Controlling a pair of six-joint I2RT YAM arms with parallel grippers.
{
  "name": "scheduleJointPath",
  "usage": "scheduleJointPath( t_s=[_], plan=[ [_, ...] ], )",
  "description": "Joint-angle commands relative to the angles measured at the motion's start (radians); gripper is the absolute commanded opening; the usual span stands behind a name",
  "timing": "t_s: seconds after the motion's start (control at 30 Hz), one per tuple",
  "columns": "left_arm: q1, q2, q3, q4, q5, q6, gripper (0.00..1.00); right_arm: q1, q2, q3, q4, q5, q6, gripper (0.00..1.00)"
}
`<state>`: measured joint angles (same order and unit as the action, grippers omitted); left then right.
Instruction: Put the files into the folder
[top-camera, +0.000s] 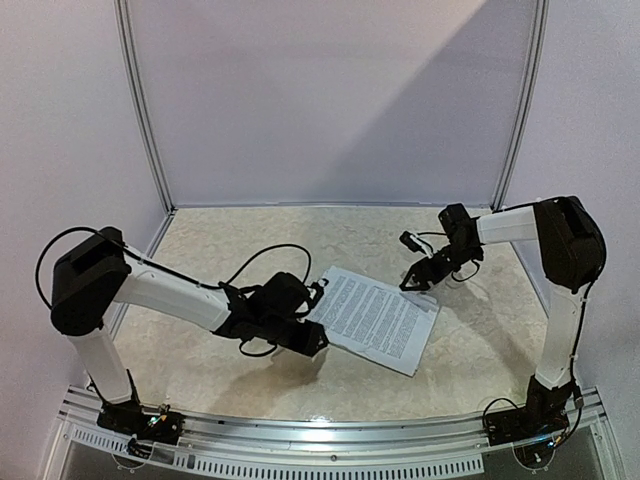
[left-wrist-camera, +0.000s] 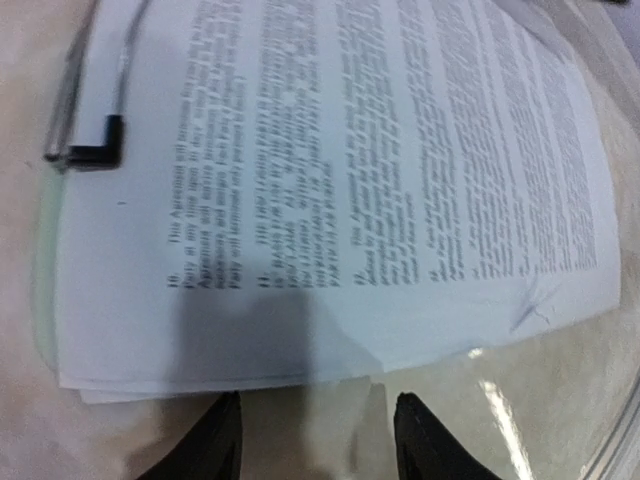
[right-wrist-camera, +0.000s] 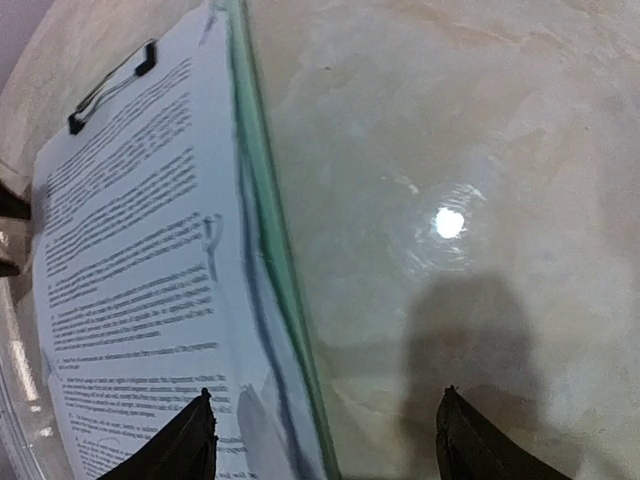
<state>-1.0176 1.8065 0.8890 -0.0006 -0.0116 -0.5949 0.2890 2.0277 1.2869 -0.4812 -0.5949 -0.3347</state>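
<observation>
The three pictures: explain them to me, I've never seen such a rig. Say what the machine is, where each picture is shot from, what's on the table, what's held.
These are two robot arms bolted at the near edge of a table. The wide picture looks down from above and behind them; each close-up comes from a camera on one wrist. On the table lie printed files stacked on a pale green folder, its black clip over one end. The left claw sits at the stack's edge; the right claw is over the folder's green edge. Both are open and hold nothing.
</observation>
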Motion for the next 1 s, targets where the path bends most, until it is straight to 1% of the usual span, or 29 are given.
scheduleJointPath(
  t_s=[0.0, 0.1, 0.2, 0.3, 0.4, 0.47, 0.57, 0.67, 0.73, 0.8, 0.87, 0.97],
  plan=[
    [0.121, 0.094, 0.032, -0.087, -0.030, 0.017, 0.53, 0.048, 0.021, -0.033, -0.114, -0.003, -0.008, 0.75],
    [0.160, 0.148, 0.124, -0.104, -0.016, 0.070, 0.53, 0.075, 0.027, -0.072, -0.145, -0.058, 0.010, 0.75],
    [0.185, 0.237, 0.254, -0.145, -0.018, 0.104, 0.53, 0.113, 0.007, -0.150, -0.155, -0.100, 0.029, 0.74],
    [0.214, 0.306, 0.349, -0.157, -0.018, 0.111, 0.53, 0.139, -0.038, -0.231, -0.137, -0.117, 0.038, 0.73],
    [0.239, 0.358, 0.419, -0.183, -0.014, 0.095, 0.53, 0.142, -0.074, -0.273, -0.138, -0.113, 0.039, 0.73],
    [0.251, 0.369, 0.433, -0.192, -0.011, 0.086, 0.53, 0.142, -0.088, -0.288, -0.143, -0.107, 0.032, 0.73],
    [0.255, 0.358, 0.414, -0.193, 0.003, 0.071, 0.53, 0.141, -0.094, -0.296, -0.126, -0.092, 0.035, 0.72],
    [0.254, 0.321, 0.353, -0.161, 0.043, 0.045, 0.52, 0.140, -0.077, -0.285, -0.096, -0.075, 0.058, 0.72],
    [0.254, 0.287, 0.310, -0.142, 0.046, 0.030, 0.52, 0.140, -0.061, -0.272, -0.089, -0.053, 0.074, 0.71],
    [0.254, 0.249, 0.284, -0.144, 0.022, 0.029, 0.52, 0.137, -0.047, -0.256, -0.098, -0.032, 0.080, 0.70],
    [0.254, 0.211, 0.287, -0.178, -0.034, 0.053, 0.53, 0.117, -0.057, -0.252, -0.101, -0.025, 0.077, 0.70],
    [0.258, 0.162, 0.352, -0.278, -0.158, 0.115, 0.55, 0.050, -0.100, -0.246, -0.094, -0.022, 0.097, 0.71]
  ],
)
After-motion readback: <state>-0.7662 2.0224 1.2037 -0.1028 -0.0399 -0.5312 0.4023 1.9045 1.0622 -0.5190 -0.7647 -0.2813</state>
